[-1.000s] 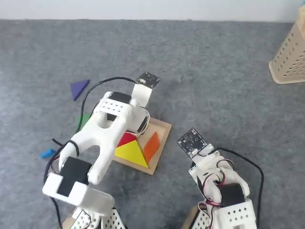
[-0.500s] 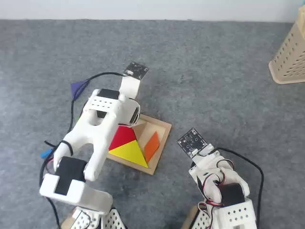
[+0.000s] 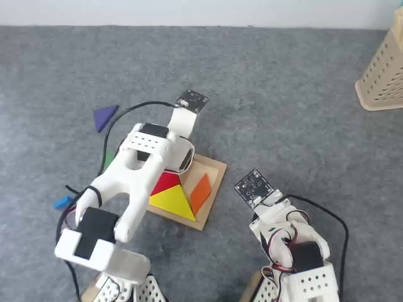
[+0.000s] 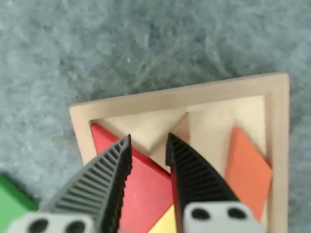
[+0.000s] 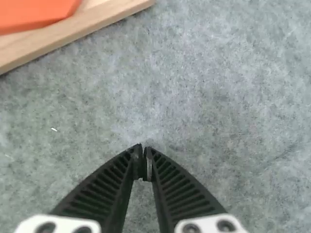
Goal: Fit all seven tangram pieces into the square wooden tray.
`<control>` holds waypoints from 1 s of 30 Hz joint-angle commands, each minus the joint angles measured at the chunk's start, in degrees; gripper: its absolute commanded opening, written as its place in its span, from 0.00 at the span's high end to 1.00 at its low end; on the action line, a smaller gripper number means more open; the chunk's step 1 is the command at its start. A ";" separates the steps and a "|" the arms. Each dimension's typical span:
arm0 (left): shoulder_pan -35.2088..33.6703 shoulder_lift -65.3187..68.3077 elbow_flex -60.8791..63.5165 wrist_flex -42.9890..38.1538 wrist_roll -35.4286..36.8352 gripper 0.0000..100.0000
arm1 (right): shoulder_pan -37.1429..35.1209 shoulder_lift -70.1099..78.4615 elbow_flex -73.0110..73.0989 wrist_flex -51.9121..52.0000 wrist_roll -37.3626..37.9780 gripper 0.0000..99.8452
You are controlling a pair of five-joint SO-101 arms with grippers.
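The square wooden tray lies mid-table with a red triangle, a yellow triangle and an orange parallelogram inside. My left gripper hovers open over the tray's far corner, above the red triangle and a bare wood-coloured patch, holding nothing. The orange piece lies to one side of it. A green piece lies on the carpet beside the tray, half under the left arm. My right gripper is shut and empty over carpet near the tray's rim.
A dark blue triangle lies on the carpet far left of the tray. A small light blue piece sits near the left arm's base. A perforated beige basket stands at the far right. The right arm rests at the front right.
The left arm swung away to the left and farther back, then came back right over the tray. The right arm kept still.
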State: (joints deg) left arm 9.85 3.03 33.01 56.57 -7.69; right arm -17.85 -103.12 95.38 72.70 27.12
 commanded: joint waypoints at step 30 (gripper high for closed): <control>5.89 0.70 -1.89 -3.43 -0.97 0.89 | 0.04 -0.84 1.05 0.31 -0.35 0.99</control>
State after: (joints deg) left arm 16.18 2.33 33.98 54.73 -8.04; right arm -17.85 -103.12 95.38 72.70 27.12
